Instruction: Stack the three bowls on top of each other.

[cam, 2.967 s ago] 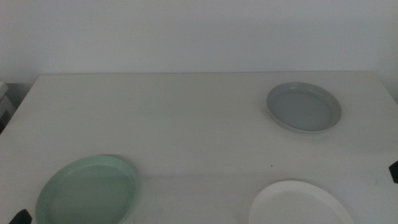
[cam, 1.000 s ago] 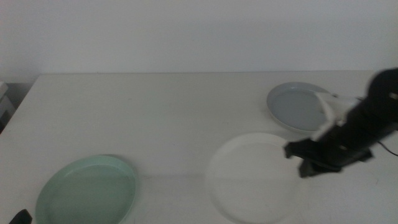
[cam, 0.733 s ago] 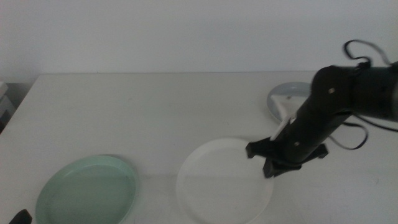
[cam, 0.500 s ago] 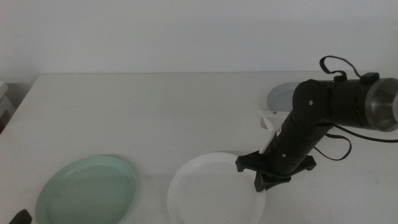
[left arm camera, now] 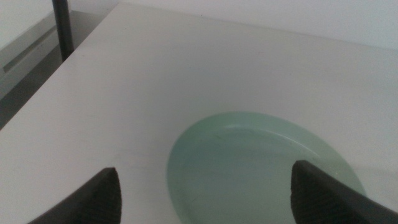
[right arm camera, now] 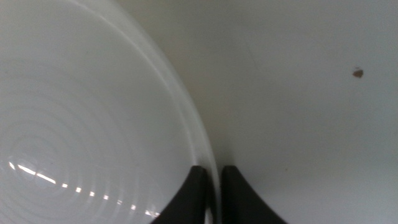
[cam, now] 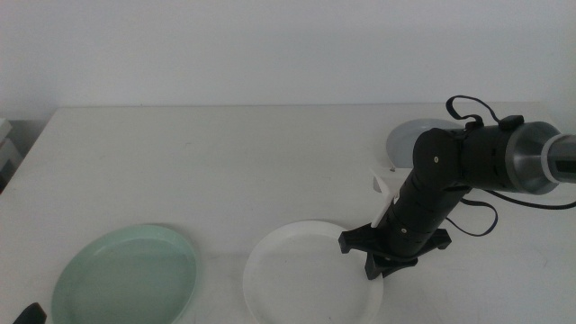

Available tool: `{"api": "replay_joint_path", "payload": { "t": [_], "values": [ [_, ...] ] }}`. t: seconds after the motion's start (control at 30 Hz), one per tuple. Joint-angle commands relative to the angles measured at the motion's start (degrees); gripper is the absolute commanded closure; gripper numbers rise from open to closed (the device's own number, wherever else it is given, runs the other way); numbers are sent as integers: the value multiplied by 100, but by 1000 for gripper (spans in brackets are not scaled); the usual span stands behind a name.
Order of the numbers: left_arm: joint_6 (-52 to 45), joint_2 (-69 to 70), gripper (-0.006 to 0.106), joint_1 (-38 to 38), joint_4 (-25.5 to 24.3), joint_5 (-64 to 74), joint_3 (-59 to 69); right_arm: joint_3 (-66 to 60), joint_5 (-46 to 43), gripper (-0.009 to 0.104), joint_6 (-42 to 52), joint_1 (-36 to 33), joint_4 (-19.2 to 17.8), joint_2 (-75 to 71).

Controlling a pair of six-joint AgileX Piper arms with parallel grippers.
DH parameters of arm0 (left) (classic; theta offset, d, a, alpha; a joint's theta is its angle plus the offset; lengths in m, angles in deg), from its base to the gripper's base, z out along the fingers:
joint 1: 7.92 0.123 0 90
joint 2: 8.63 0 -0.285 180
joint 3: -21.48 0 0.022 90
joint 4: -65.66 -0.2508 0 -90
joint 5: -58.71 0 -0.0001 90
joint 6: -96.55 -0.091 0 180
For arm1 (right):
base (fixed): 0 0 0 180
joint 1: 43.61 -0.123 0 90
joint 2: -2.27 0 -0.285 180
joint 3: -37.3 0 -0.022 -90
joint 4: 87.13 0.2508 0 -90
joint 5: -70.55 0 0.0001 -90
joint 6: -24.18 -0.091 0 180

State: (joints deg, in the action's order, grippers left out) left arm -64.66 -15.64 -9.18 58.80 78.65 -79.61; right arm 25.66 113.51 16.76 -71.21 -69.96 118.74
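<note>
I am pinching the right rim of the shallow round white bowl [cam: 310,274] with my right gripper [cam: 389,259], near the pale mint green bowl [cam: 126,277]; my left gripper [left arm camera: 205,199] is hovering spread over the mint one.

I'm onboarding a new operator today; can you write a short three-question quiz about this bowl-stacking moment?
1. True or false: the right gripper is shut on the rim of the white bowl.
2. Which bowl lies in front of the waiting left gripper? A) grey-blue B) mint green C) white
3. Fill in: the grey-blue bowl is partly hidden behind the right ____.

Key: 1 true. 2 B, the mint green bowl. 3 arm.
</note>
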Motion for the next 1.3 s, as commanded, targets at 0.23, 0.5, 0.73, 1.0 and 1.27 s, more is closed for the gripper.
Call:
{"api": "replay_joint_path", "payload": {
  "t": [0.23,0.5,0.73,1.0,1.27],
  "values": [
    [59,75,-4,-3,-8,-426,-23,139,-77,46,-124,56,-198,-727],
    [59,75,-4,-3,-8,-426,-23,763,128,36,-534,823,-1010,-1676],
    [59,75,-4,-3,-8,-426,-23,2007,574,36,-413,2064,-1312,-1219],
    [59,75,-4,-3,-8,-426,-23,2983,506,36,-159,3023,-1307,-126],
    [59,75,-4,-3,-8,-426,-23,3620,334,39,16,3253,-1295,1140]
  ]
}}
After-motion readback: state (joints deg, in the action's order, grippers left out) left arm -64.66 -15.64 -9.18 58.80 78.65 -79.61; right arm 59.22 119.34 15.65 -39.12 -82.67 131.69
